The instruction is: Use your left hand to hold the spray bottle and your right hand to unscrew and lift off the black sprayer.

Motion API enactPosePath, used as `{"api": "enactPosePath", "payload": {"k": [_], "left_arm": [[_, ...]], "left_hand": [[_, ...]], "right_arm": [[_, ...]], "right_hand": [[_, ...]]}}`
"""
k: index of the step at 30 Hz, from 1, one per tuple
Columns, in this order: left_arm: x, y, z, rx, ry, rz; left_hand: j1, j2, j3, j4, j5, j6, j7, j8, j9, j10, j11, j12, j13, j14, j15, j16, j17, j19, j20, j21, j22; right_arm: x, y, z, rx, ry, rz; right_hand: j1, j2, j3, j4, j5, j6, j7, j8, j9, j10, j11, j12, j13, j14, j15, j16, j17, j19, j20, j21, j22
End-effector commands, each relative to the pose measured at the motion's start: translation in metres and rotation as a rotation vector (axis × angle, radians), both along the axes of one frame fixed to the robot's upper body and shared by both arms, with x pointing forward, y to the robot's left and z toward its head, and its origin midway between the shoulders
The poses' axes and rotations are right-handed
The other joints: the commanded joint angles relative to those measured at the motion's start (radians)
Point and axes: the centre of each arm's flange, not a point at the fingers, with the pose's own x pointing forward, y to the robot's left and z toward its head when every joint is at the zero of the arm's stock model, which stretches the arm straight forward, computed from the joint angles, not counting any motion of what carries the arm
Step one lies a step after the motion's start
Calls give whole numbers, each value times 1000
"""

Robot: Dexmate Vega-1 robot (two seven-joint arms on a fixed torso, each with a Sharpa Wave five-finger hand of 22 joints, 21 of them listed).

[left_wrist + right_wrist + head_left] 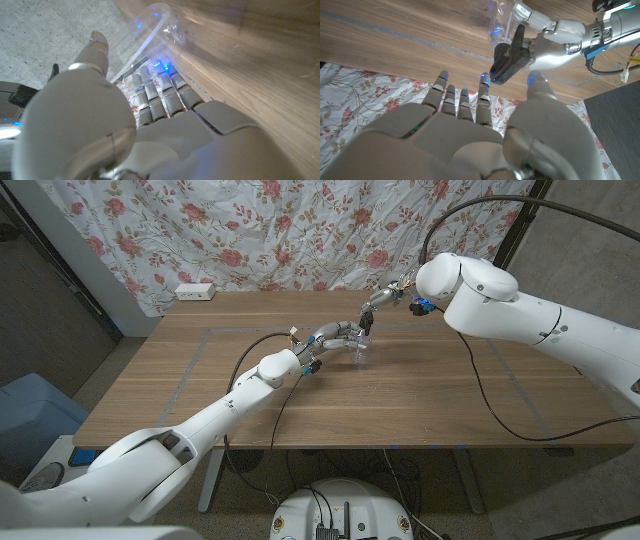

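Spray bottle: clear body, black sprayer, in left hand.

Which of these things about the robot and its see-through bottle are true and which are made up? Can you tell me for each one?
1. The left hand holds the clear spray bottle. True.
2. The black sprayer already lies on the table, off the bottle. False: it is still on top of the bottle, by the left hand.
3. The right hand is gripping the sprayer. False: its fingers are spread and it holds nothing, close to the sprayer.
4. A flowery curtain hangs behind the wooden table. True.
5. A white power strip sits at the table's far edge. True.
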Motion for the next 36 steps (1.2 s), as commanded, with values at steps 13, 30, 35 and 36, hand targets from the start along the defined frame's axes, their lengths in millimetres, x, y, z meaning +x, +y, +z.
{"api": "enactPosePath", "payload": {"k": [13, 30, 35, 36], "left_arm": [[0, -3, -1, 1, 4, 6], [-1, -2, -2, 4, 6, 7], [-1, -2, -2, 5, 5, 6], [-1, -2, -2, 5, 4, 6]], "left_hand": [[21, 119, 1, 5, 5, 51, -41, 205, 0, 113, -106, 0, 148, 14, -139, -8, 2, 8, 0, 9, 4], [18, 120, 1, 4, 5, 50, -43, 212, -5, 115, -107, -5, 150, 16, -137, -11, 5, 8, 1, 9, 4], [18, 122, 1, 4, 5, 49, -43, 213, -6, 115, -106, -6, 151, 15, -137, -12, 6, 7, 1, 9, 4], [18, 120, 1, 3, 5, 50, -43, 215, -6, 118, -108, -5, 151, 17, -138, -13, 5, 8, 0, 9, 4]], "right_arm": [[6, -3, -4, 9, 1, -17], [5, -4, -6, 36, -46, 6], [5, -4, -6, 45, -57, 15], [5, -4, -7, 46, -60, 16]], "right_hand": [[142, 21, 61, -62, 22, 13, -30, 22, 20, -1, -29, 8, 7, 6, -33, -8, -6, 27, -7, 4, 1], [233, 18, 89, -59, 28, 59, -89, 45, 33, 17, -65, 14, 6, 23, -64, -4, -11, 38, -23, 3, 1], [252, 18, 94, -58, 29, 75, -120, 52, 37, 27, -76, 17, 5, 32, -75, 0, -11, 44, -26, 4, 1], [254, 18, 95, -58, 29, 78, -123, 53, 37, 28, -75, 17, 5, 33, -75, 0, -11, 46, -26, 4, 1]]}}
